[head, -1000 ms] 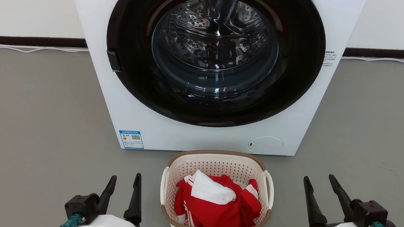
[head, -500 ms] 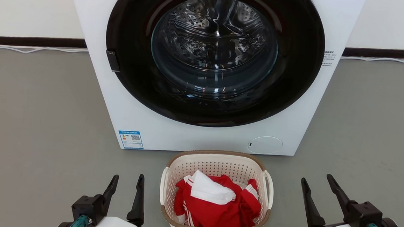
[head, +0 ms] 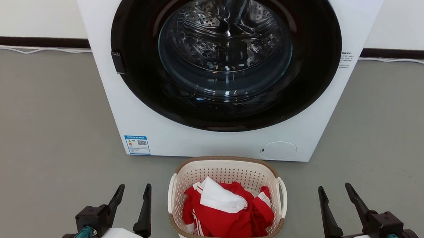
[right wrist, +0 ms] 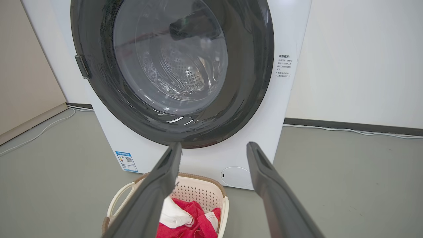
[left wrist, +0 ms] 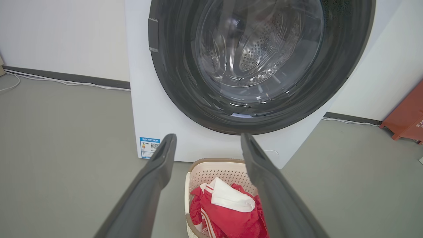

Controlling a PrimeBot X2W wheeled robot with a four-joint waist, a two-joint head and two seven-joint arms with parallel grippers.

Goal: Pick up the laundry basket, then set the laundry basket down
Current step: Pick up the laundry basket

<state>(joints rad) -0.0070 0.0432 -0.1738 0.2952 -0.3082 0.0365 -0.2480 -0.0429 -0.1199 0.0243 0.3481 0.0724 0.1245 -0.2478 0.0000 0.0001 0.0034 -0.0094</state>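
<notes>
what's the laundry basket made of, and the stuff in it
Laundry basket: apparently moulded cream plastic, matte, given its even punched holes; the brown woven-look rim is probably plastic too. Red and white clothes: soft fabric, judging by crumpled folds.

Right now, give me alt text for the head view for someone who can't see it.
A cream laundry basket holding red and white clothes sits on a grey floor before a white front-loading washer. The left jaws and right jaws stand open either side of it, touching nothing.

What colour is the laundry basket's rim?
Brown, woven-look, on the cream laundry basket; clearest in the head view.
</notes>
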